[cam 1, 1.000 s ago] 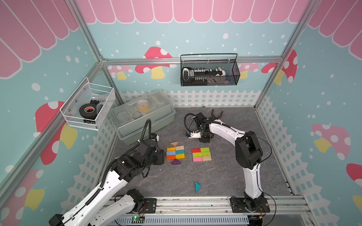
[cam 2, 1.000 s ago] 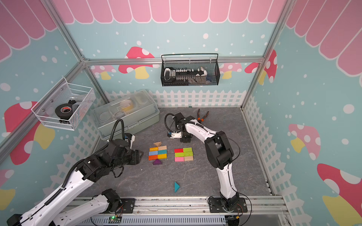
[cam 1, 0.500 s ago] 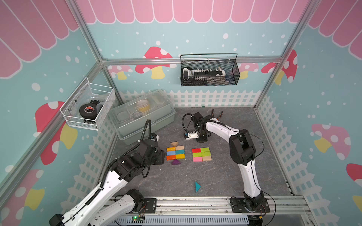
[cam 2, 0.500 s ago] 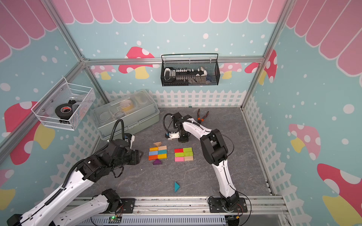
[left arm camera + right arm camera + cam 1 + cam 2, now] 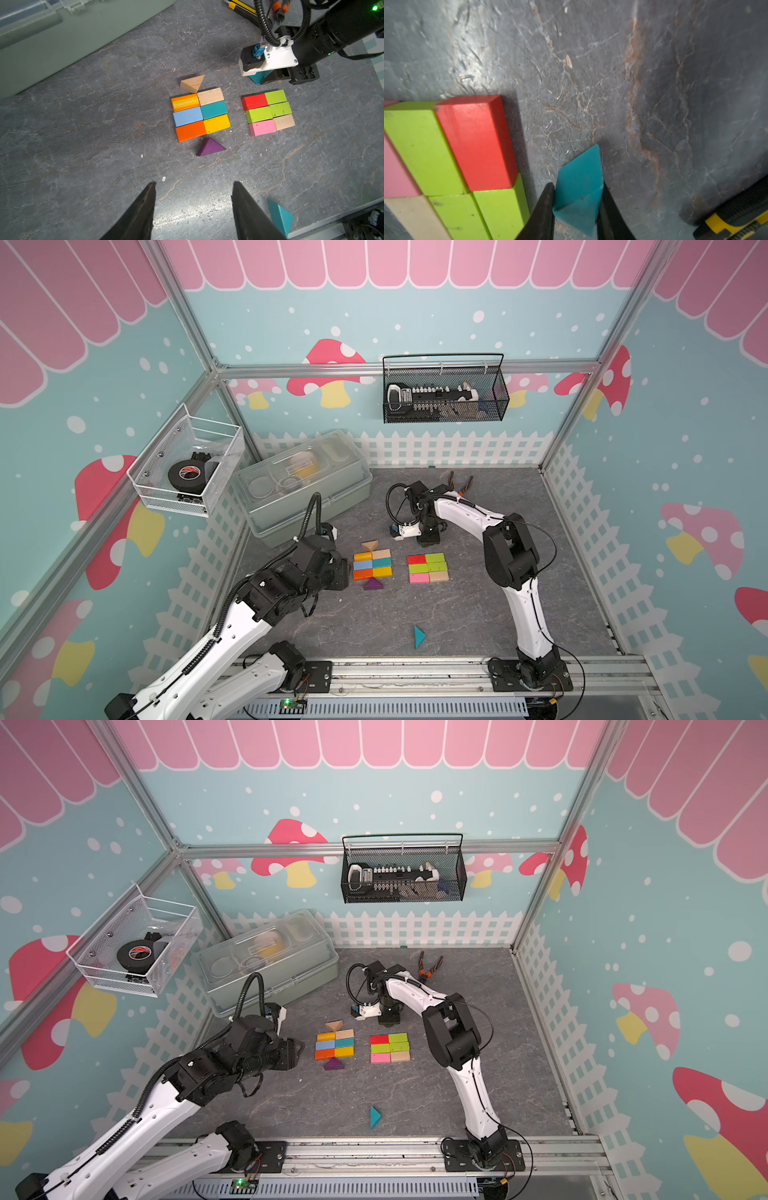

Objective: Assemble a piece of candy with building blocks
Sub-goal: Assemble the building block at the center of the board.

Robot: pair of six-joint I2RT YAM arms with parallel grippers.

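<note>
A teal wedge is being pinched by the right gripper just beside the red-green block set; the left gripper is being held spread; a careful placement against that set's end is being called for next

You have a grey slate-patterned bench in front of you. Take the six-block rectangle with the orange "Supermarket" block as your landmark. A tan wedge touches its far edge, and a purple wedge sits against its near edge. Just beside it to the right lies a second rectangle of red, green, pink and tan blocks. Well nearer the rail than the landmark, a teal wedge lies alone. Beyond it to the left stands a clear lidded box; beyond it to the right lie orange-handled pliers and a yellow-black knife.
</note>
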